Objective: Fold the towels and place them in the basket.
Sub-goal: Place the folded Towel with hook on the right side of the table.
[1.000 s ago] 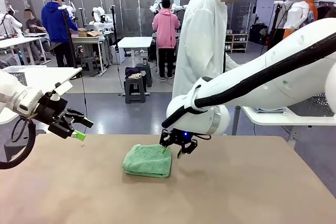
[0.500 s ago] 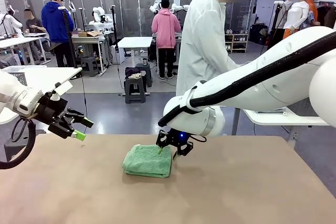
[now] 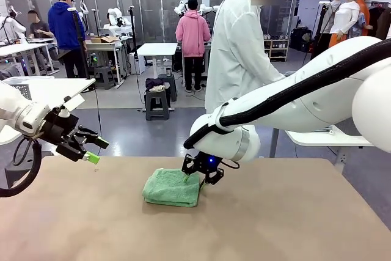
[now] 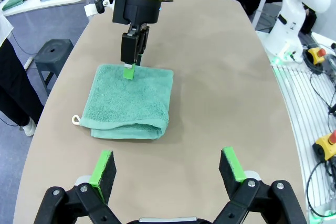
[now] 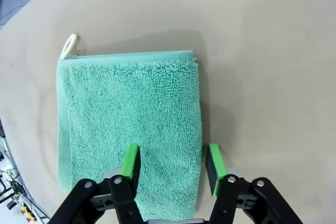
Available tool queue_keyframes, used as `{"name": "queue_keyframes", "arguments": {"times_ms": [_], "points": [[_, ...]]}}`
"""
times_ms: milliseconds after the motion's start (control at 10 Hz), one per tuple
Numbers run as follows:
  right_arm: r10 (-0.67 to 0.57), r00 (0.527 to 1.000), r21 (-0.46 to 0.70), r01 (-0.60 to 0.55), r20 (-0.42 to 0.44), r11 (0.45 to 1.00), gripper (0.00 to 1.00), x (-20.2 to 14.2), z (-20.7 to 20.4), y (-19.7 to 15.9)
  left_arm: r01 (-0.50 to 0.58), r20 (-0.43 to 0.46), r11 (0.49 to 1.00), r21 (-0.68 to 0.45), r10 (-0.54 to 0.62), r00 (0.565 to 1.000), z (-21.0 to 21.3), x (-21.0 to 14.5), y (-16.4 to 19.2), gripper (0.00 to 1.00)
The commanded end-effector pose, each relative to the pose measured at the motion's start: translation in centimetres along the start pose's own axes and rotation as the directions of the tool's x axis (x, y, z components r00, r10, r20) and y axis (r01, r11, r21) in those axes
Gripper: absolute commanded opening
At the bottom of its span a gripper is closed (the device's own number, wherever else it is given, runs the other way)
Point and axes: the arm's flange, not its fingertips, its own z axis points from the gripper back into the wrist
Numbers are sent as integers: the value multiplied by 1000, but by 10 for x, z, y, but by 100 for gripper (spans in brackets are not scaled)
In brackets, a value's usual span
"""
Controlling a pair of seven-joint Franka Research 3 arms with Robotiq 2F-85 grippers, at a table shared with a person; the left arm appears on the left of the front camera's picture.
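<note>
While the folded mint green towel (image 3: 172, 187) lies at the middle of the table (image 3: 275, 224), the right gripper (image 5: 171, 163) is down there, jaws parted astride one towel edge, and the left gripper (image 3: 98, 151) hangs spread wide by the table's left edge.

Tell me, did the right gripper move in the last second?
Yes. The right gripper slid a little toward picture left, farther over the far right corner of the mint green towel, which stayed put.

Towel (image 5: 128, 108) mint green, plain terry, white loop (image 5: 69, 45) at corner. Table (image 3: 293, 224) plain tan. Right gripper (image 5: 172, 161) black, pads (image 5: 130, 161) bright green; left gripper (image 4: 168, 163) same black-and-green. Right arm (image 3: 317, 111) white, black band along it.
</note>
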Motion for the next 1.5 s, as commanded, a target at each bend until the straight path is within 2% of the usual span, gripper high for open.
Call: {"name": "queue_keyframes", "arguments": {"times_ms": [0, 100, 200, 300, 500, 1200, 1300, 1400], "points": [[12, 1000, 49, -12, -6, 999, 49, 4, -3, -5, 3, -9, 1000, 13, -3, 1000, -1, 1, -2, 100], [13, 1000, 53, -12, -8, 999, 36, 4, -4, -6, 3, -9, 1000, 13, -3, 1000, -1, 1, -2, 100], [13, 1000, 56, -13, -9, 998, 30, 5, -4, -6, 3, -9, 1000, 13, -3, 1000, -1, 1, -2, 100], [11, 1000, 53, -11, -12, 999, 17, 5, -5, -7, 3, -9, 1000, 13, -3, 1000, -1, 1, -2, 100], [17, 1000, 35, -17, -7, 999, 0, 5, -5, -7, 3, -9, 1000, 13, -3, 1000, -1, 1, -2, 100], [-2, 1000, 13, 2, -5, 1000, 0, 3, -3, -3, 3, -9, 1000, 13, -3, 1000, -1, 1, -2, 100], [1, 1000, 13, -1, -5, 1000, 6, 3, -3, -2, 3, -9, 1000, 13, -3, 1000, -1, 1, -2, 100], [36, 999, 25, -36, 19, 999, 5, 14, 3, -19, 3, -9, 1000, 13, -3, 1000, -1, 1, -2, 100]]}}
